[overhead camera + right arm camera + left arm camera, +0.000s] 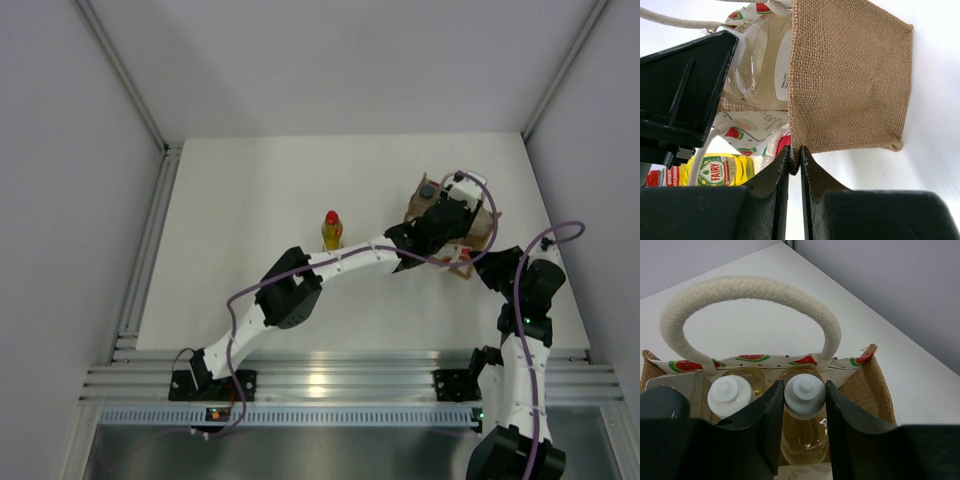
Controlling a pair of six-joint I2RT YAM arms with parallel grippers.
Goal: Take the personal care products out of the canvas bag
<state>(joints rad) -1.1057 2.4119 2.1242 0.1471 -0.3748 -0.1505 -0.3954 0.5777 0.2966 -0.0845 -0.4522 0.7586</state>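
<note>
top external: canvas bag (487, 228) upright, far right of table (250, 200); one red-capped bottle (331, 232) stands left of it.
left wrist: three bottles stand cap-up inside, one dark-capped bottle (662, 402), two white-capped; left gripper (805, 389) clamps one white-capped bottle (804, 432) at its cap. right wrist: right gripper (795, 150) is pinched shut on the bag's burlap edge.

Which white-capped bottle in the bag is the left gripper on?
The right-hand white-capped bottle in the left wrist view, by the canvas bag's end wall: the left gripper clamps its cap; the twin stands inside, just left of it.
</note>
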